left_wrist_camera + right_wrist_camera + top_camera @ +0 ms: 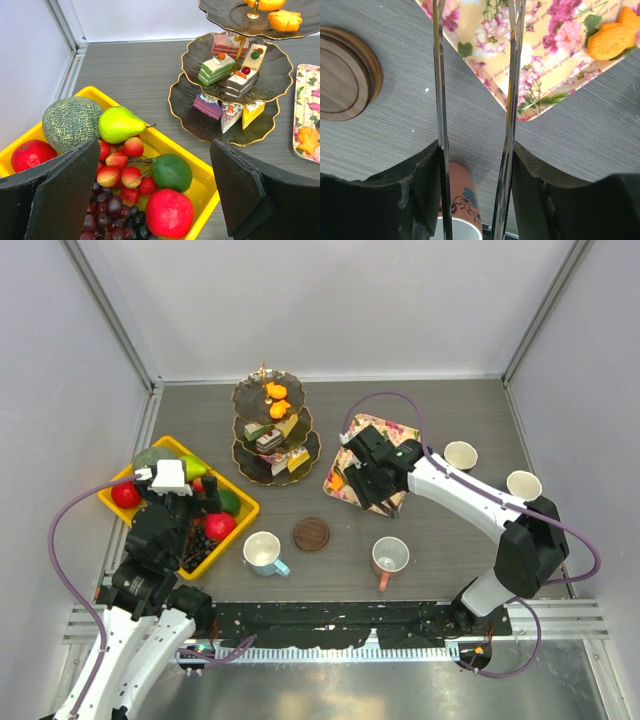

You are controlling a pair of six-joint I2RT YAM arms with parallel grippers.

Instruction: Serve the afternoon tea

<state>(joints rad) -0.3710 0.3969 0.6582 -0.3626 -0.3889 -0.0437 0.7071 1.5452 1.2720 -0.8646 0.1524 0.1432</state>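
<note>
The dark three-tier stand [275,430] holds orange pastries [277,393] on top and cake slices [216,69] on the two lower tiers. One orange pastry [612,40] lies on the floral tray [490,35]. My right gripper [476,150] holds metal tongs [440,75], whose blades reach over the tray's near corner, left of that pastry. Below the gripper stands a pinkish mug [390,557]. A white mug [262,552] stands near the front and two cream mugs [460,455] at the right. My left gripper [155,145] hangs open over the yellow crate [200,170].
The crate holds a melon [72,120], pear, lime, red fruits, strawberries and grapes. A round wooden coaster [311,533] lies between the white and pinkish mugs. Grey walls with metal posts close in the table on three sides.
</note>
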